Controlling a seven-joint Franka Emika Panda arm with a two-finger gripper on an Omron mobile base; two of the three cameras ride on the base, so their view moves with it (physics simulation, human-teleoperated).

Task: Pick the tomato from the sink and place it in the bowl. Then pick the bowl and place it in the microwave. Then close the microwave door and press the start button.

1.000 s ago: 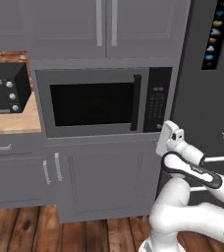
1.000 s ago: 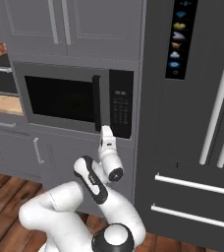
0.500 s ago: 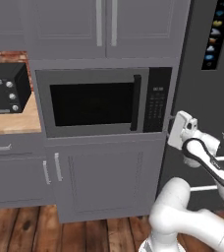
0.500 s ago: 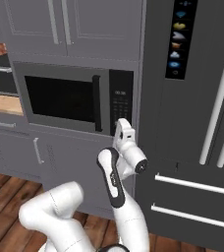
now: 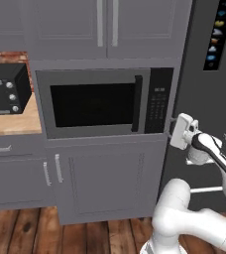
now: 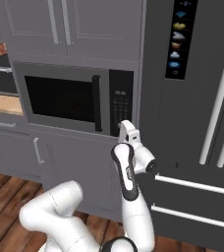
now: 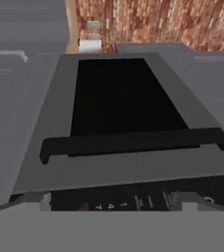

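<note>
Left base view: microwave door point(image 5: 92, 103) is shut, keypad panel point(image 5: 157, 101) to its right. Claw point(image 5: 177, 131) sits just right of the panel's lower corner, spread wide, holding nothing.

Right base view: claw point(image 6: 126, 129) is at the panel's point(image 6: 120, 102) bottom edge. Risk: wide fingers could hit two keys or the frame instead of start.

Hand view: rolled sideways; door handle point(image 7: 133, 141) above key row point(image 7: 133, 201). Most keys too blurry to read, so the wrong button is likely. Can't tell where tomato or bowl are.
</note>
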